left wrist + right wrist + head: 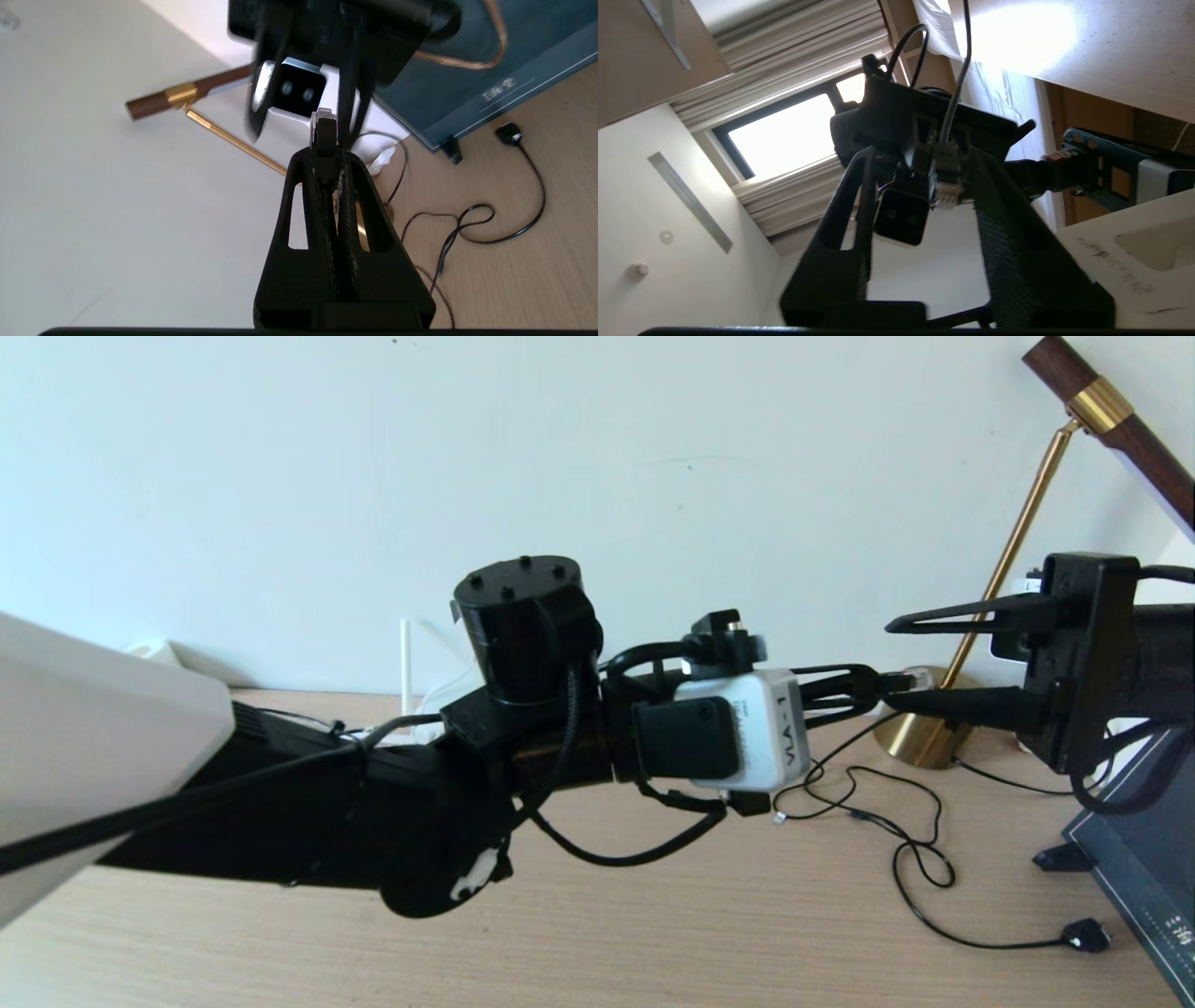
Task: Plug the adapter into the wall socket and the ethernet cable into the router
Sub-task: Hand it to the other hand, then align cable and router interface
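Cable handover midair. Left gripper clenched on ethernet plug, held at 3 o'clock into right gripper's released fingers. Next: right backs away, left keeps hold. Router behind left arm.

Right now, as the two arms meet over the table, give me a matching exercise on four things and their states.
Things:
1. left gripper
2. right gripper
3. thin black cable
4. router antenna

States:
a. lying loose on the table
b. open, fingers either side of the plug
c. shut on the ethernet cable plug
d. upright by the wall, behind the left arm

Pairs: 1-c, 2-b, 3-a, 4-d
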